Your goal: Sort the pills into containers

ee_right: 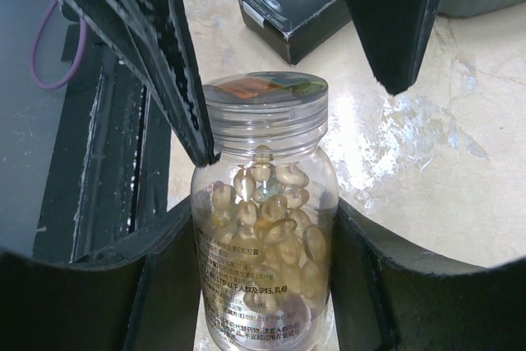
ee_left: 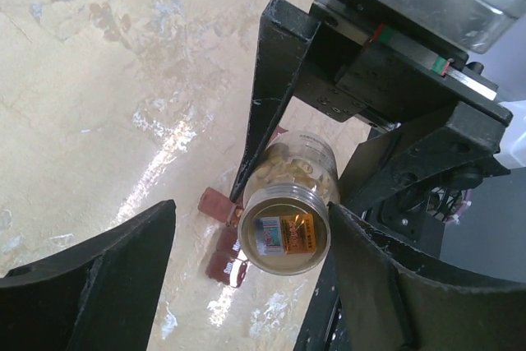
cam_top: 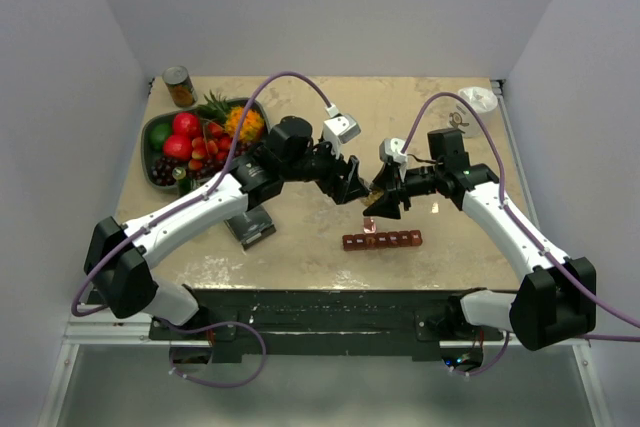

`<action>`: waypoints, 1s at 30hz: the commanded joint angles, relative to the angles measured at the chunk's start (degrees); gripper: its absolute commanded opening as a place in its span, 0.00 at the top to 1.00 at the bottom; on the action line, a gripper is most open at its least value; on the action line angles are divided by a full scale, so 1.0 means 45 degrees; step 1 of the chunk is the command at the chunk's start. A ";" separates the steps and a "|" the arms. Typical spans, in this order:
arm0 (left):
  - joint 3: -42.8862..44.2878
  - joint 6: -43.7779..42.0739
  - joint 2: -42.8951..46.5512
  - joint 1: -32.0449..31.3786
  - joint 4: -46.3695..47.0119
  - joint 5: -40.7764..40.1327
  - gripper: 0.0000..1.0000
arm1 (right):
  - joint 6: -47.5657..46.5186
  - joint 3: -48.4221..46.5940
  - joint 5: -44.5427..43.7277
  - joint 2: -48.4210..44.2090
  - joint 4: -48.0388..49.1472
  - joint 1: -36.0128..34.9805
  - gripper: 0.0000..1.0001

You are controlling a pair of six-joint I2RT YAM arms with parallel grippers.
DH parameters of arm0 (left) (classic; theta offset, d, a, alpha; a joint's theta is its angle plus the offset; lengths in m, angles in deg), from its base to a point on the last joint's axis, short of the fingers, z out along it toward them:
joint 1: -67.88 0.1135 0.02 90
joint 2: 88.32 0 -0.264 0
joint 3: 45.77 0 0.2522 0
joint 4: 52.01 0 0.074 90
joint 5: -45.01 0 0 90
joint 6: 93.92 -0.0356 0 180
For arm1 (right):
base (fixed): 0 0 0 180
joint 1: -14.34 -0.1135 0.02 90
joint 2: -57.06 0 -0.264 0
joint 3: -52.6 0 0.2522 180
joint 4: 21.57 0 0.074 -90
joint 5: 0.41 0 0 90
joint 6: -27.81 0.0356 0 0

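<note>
Clear bottle [ee_right: 263, 228] of pills [ee_right: 267, 203] sitting clamped in right gripper [ee_right: 263, 273]. I'm straddling cap [ee_right: 265, 92] with left gripper [ee_left: 255, 248], fingers [ee_left: 90, 285] spread. Uncapping step; next needing pinch and twist. Containers [cam_top: 383, 241] lying at bottle's 6 o'clock.

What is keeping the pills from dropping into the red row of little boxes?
The clear lid is still on the bottle that the right tool holds near the containers, sealing the pills in. The left tool straddles the lid, open.
</note>
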 commanded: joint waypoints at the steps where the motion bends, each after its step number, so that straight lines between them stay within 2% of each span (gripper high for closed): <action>1: 0.0574 -0.0001 -0.0110 -0.0100 -0.0311 -0.0651 0.22 | -0.0174 -0.0511 0.0318 -0.0250 0.0313 -0.0060 0.89; 6: 0.0262 -0.0197 0.0162 -0.0100 -0.0878 -0.1218 0.23 | -0.0154 -0.0511 0.0318 -0.0269 0.0314 -0.0060 0.89; 14: -0.1514 -0.0100 0.1256 0.0270 -0.0860 -0.1317 0.23 | -0.0174 -0.0531 0.0318 -0.0328 0.0294 -0.0060 0.89; 21: -0.3427 -0.0099 0.2348 0.1267 -0.0586 -0.0478 0.23 | -0.0174 -0.0531 0.0338 -0.0367 0.0294 -0.0079 0.89; 24: -0.3839 -0.0217 0.2953 0.1541 0.0016 0.0459 0.22 | -0.0174 -0.0511 0.0318 -0.0348 0.0294 -0.0041 0.89; 30: -0.2653 0.0192 0.2938 0.1502 0.0877 0.1867 0.21 | -0.0193 -0.0511 0.0279 -0.0270 0.0294 -0.0060 0.89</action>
